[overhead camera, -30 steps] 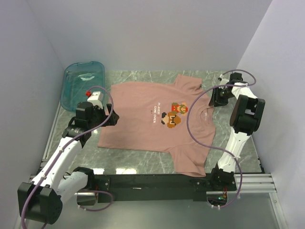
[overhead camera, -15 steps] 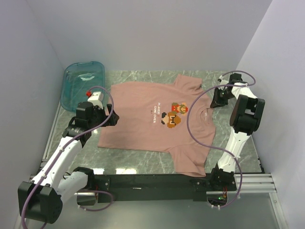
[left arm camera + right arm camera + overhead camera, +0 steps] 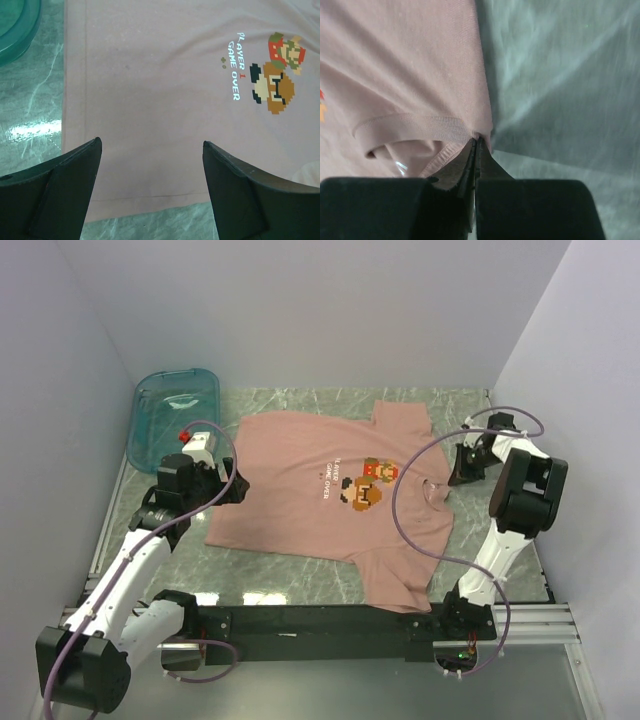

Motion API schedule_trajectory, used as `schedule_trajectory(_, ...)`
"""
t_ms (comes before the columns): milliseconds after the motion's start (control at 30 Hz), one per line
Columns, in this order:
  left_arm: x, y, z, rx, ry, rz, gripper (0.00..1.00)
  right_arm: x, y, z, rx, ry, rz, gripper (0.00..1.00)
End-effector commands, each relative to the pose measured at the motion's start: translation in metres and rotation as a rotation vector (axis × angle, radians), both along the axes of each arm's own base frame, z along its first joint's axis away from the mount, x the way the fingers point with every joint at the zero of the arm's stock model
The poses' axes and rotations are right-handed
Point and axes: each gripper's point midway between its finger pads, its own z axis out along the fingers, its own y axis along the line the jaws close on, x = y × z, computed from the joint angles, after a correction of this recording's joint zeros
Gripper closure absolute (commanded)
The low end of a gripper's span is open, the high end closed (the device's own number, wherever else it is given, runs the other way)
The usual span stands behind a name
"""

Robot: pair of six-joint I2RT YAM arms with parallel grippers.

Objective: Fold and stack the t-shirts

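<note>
Currently one dusty-pink t-shirt (image 3: pixel 320 500) lies spread flat, print side up, on the marbled worktop (image 3: pixel 300 585). Its hem is near the single translucent teal bin (image 3: pixel 172 410) and its collar is on the side turned away from the bin. The one chest print (image 3: pixel 274 90) shows two pixel figures, with two lines of white text (image 3: pixel 236 65) on the bin side of them. Both short sleeves, two in all, lie spread out on the worktop. Of the two arms, the left gripper (image 3: pixel 150 145) stands over the hem end of the shirt, close to the bin; its jaws are wide apart with nothing held, and only flat fabric and a strip of bare worktop show in the gap. The right gripper (image 3: pixel 475 145) is at the collar, well apart from the bin with the whole shirt between. Its jaws are pressed together on the t-shirt, pinching the cloth where the ribbed neckband meets the shoulder edge. Two purple cables (image 3: pixel 393 500) loop out, one from each arm.
</note>
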Motion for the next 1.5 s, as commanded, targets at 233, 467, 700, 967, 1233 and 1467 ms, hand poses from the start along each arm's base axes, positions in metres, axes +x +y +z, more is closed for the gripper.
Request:
schedule_trajectory(233,0.004,-0.003,0.032,-0.01,-0.097,-0.022,0.13,-0.086,-0.016,-0.002,-0.078,0.095,0.081,1.0)
schedule_trajectory(467,0.003,-0.006,0.032,-0.019,-0.098,-0.033,0.13,-0.121,-0.013,-0.002,-0.077,0.128,0.105,1.0)
schedule_trajectory(700,0.003,-0.008,0.032,-0.023,-0.092,-0.044,0.14,-0.062,-0.029,0.044,-0.088,-0.024,0.044,0.69)
schedule_trajectory(967,0.005,-0.003,0.031,-0.007,-0.094,-0.018,0.14,0.056,-0.016,0.069,0.088,-0.175,-0.035,0.55)
schedule_trajectory(1233,0.008,0.0,0.033,0.004,-0.108,-0.006,0.15,0.143,-0.031,0.057,0.076,-0.209,-0.18,0.48)
schedule_trajectory(1467,0.013,0.001,0.026,0.02,-0.089,0.002,0.15,0.177,-0.039,0.048,0.095,-0.236,-0.288,0.47)
